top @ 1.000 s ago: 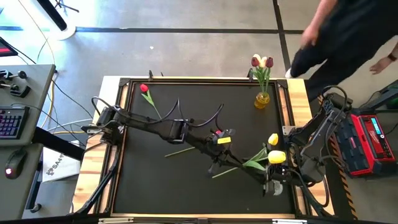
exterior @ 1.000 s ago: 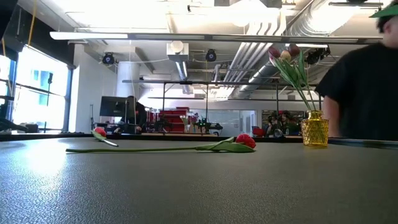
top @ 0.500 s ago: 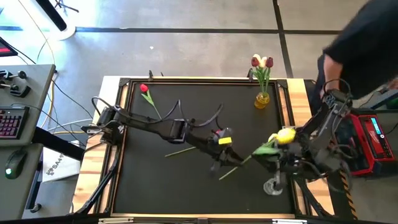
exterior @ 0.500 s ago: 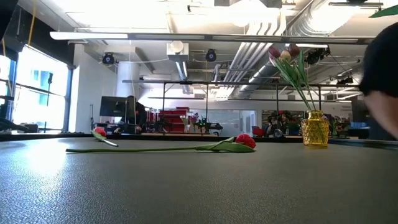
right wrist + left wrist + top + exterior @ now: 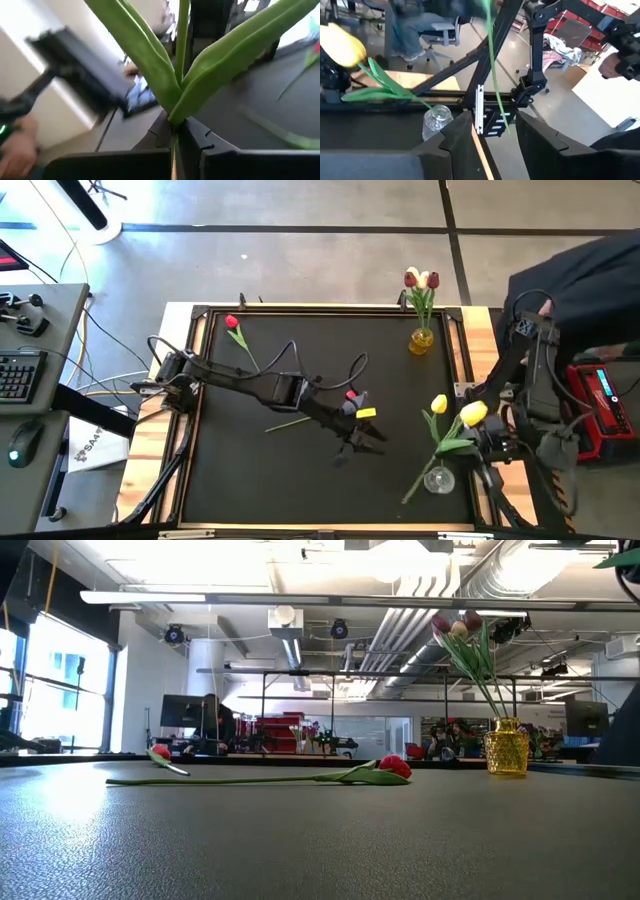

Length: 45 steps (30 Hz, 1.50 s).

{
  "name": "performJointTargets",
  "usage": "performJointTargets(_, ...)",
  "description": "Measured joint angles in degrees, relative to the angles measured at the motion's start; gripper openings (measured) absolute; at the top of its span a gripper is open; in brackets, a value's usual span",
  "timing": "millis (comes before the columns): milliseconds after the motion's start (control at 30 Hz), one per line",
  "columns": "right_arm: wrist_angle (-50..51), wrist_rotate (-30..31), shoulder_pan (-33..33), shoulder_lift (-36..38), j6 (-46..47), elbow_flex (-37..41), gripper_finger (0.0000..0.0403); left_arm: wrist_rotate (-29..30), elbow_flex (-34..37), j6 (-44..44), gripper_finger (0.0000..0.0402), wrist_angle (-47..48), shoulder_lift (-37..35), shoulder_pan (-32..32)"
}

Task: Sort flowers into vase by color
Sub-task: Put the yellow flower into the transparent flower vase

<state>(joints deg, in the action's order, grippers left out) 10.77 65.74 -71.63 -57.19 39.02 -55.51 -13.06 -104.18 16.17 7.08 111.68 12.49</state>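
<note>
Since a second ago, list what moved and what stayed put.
The left gripper let go of the yellow tulip; the right gripper shut on its stem and carried it right, over the clear vase. The amber vase and the red tulip stayed put.

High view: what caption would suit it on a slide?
Right gripper lifts a yellow tulip beside the clear vase; left gripper open at mid-table.

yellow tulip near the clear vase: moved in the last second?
Yes. The right hand, shut on the yellow tulip, carried it rightward and up, past the clear vase toward the table's right edge.
</note>
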Motion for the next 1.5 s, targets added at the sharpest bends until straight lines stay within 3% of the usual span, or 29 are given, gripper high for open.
performJointTargets(300, 21.06, -19.27, 0.00, 2.19, 26.11, 0.04, 0.0000, 2.44, 0.00, -3.37, 0.0131, -0.88, -0.07, -0.09)
performJointTargets(533, 30.74, -28.43, 0.00, 6.56, 31.47, 0.04, 0.0000, 9.45, 0.00, -3.86, 0.0131, -0.95, -0.07, -0.06)
performJointTargets(800, 36.05, -25.88, 0.00, 12.11, 21.81, 0.04, 0.0000, 12.96, 0.00, -3.66, 0.0131, -0.95, -0.07, -0.02)
performJointTargets(1067, 44.11, -25.43, -0.03, 12.15, 17.82, 0.04, 0.0000, 15.66, -0.13, -0.27, 0.0131, -1.78, 1.89, 0.37)
performJointTargets(1500, 42.26, -24.39, -0.05, 9.45, 11.91, 0.07, 0.0000, 17.98, -0.07, 0.97, 0.0131, -7.96, 5.77, 0.20)
